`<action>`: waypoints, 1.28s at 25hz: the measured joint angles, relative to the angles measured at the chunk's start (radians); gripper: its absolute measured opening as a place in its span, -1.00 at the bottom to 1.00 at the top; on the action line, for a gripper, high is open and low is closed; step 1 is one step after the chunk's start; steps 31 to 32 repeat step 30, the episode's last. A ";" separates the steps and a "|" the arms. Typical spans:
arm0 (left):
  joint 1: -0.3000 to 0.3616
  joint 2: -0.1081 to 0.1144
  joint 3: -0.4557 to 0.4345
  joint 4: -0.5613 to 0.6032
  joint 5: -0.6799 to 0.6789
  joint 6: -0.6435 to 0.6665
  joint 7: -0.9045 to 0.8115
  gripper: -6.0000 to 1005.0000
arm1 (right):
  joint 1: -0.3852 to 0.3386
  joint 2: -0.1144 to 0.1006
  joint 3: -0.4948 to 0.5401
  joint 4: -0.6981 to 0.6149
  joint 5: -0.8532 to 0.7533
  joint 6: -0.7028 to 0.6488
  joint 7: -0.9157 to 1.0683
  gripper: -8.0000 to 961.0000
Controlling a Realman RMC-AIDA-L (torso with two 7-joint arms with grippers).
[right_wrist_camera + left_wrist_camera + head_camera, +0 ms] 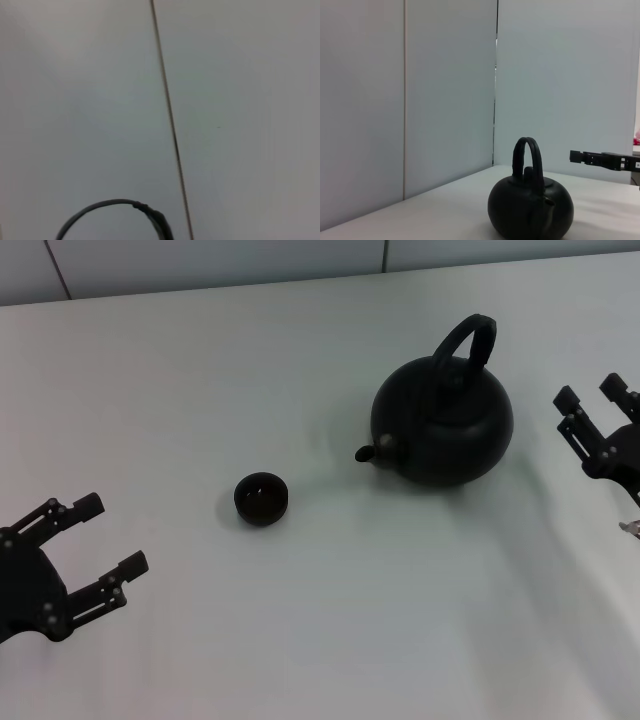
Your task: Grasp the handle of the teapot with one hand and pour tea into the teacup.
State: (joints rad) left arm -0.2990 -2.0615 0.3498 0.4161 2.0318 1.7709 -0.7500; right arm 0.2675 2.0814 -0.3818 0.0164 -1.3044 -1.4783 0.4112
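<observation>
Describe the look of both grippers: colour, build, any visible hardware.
Both are matte black. The left gripper has two straight, bar-like linkage fingers with blocky tips and small grey screw heads at the joints. The right gripper shows the same black linkage build. White markings are visible on the right gripper.

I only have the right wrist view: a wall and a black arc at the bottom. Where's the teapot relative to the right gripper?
Observer: In the head view, the teapot stands upright on the table. The right gripper is on its right, apart from it, jaws open.
Operator: Which way does the spout face?
Observer: The spout points to the robot's left, the side where the teacup sits, apart from the pot.
Operator: And the left arm?
Observer: The left gripper is at the near left, jaws open, holding nothing.
</observation>
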 joint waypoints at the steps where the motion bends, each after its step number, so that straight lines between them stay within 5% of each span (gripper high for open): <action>1: -0.001 0.000 0.000 0.000 0.001 0.000 -0.001 0.59 | -0.002 -0.003 -0.017 -0.011 -0.016 -0.015 0.010 0.30; 7: -0.022 0.010 0.031 0.006 0.010 -0.004 -0.011 0.59 | -0.017 -0.012 -0.142 -0.223 -0.210 -0.109 0.153 0.30; 9: -0.068 0.045 0.087 0.015 0.013 -0.010 -0.059 0.59 | -0.008 -0.016 -0.177 -0.395 -0.357 -0.152 0.332 0.30; 11: -0.068 0.045 0.087 0.015 0.013 -0.010 -0.059 0.59 | 0.013 -0.022 -0.181 -0.493 -0.460 -0.179 0.434 0.30; 12: -0.108 0.076 0.132 0.051 0.028 -0.013 -0.136 0.59 | 0.026 -0.024 -0.182 -0.534 -0.508 -0.186 0.472 0.30; 18: -0.195 0.114 0.192 0.165 0.119 -0.007 -0.322 0.59 | 0.081 -0.023 -0.184 -0.731 -0.771 -0.230 0.652 0.30; 32: -0.240 0.105 0.247 0.266 0.196 0.004 -0.429 0.59 | 0.088 -0.009 -0.190 -0.824 -0.854 -0.255 0.687 0.30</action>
